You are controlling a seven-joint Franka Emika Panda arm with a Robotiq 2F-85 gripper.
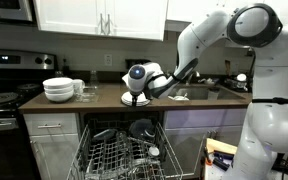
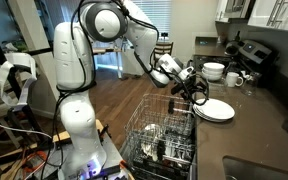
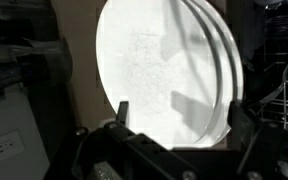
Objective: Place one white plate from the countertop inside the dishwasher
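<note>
Several white plates (image 3: 154, 70) beneath wide-spread pincer (image 3: 184, 108)

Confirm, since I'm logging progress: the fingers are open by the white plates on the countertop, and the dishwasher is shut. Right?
No: the dishwasher is open, rack pulled out, in both exterior views. The fingers are indeed open by the white plates on the countertop.

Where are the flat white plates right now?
In an exterior view the white plates sit stacked at the countertop edge, just above the open dishwasher, with the gripper right beside them and the bowls farther back.
</note>
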